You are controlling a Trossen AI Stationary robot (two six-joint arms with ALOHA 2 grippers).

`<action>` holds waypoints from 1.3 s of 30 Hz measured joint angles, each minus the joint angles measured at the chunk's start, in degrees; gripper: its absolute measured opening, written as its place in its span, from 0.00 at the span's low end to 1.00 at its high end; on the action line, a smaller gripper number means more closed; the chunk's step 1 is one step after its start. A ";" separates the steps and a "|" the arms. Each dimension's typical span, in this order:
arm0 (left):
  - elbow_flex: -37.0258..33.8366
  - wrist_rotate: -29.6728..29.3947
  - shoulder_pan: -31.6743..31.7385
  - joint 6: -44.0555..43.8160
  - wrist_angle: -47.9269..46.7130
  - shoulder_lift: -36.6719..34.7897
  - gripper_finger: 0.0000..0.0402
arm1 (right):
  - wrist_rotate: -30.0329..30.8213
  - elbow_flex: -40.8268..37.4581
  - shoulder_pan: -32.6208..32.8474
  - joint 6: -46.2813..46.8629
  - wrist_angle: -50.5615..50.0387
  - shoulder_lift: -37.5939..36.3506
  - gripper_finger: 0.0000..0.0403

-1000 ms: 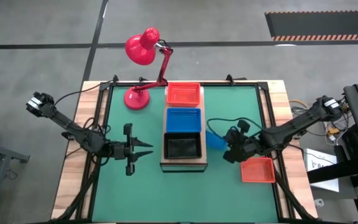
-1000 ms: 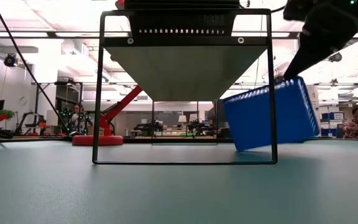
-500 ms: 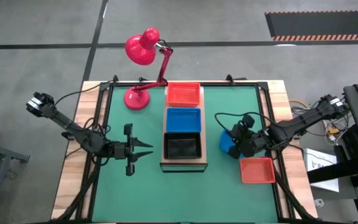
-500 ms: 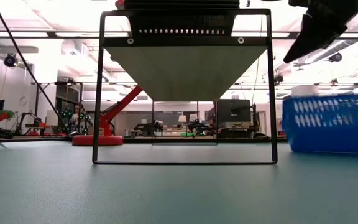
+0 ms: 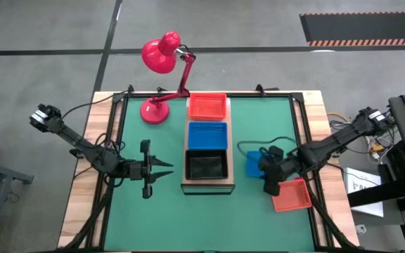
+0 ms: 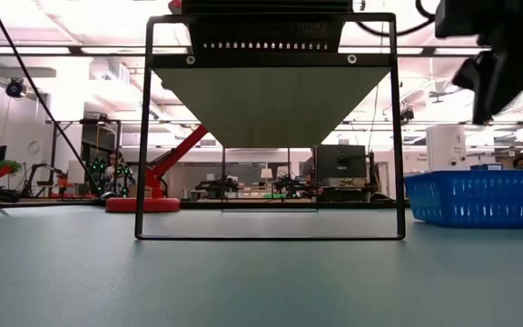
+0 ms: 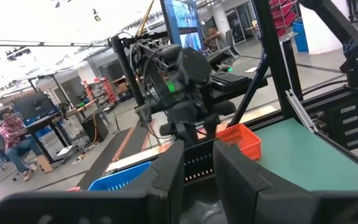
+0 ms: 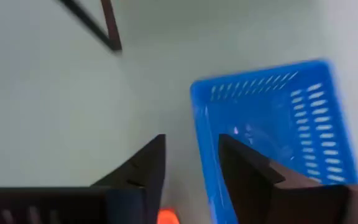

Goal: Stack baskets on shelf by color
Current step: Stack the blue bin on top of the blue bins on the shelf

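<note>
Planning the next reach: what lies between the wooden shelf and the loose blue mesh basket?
Bare green mat, in the high view, separates shelf from the blue basket.

Shelf (image 5: 208, 184): red (image 5: 207, 106), blue (image 5: 207, 135), blk (image 5: 207, 166) baskets.

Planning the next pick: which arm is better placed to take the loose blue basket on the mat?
The right arm. Its claw hangs open right beside the blue basket. The left claw waits open on the far side of the shelf.
</note>
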 joint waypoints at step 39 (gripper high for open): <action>-0.68 0.00 -0.02 -0.22 -2.06 0.00 0.17 | 21.27 33.94 -6.93 -10.31 -37.96 14.89 0.02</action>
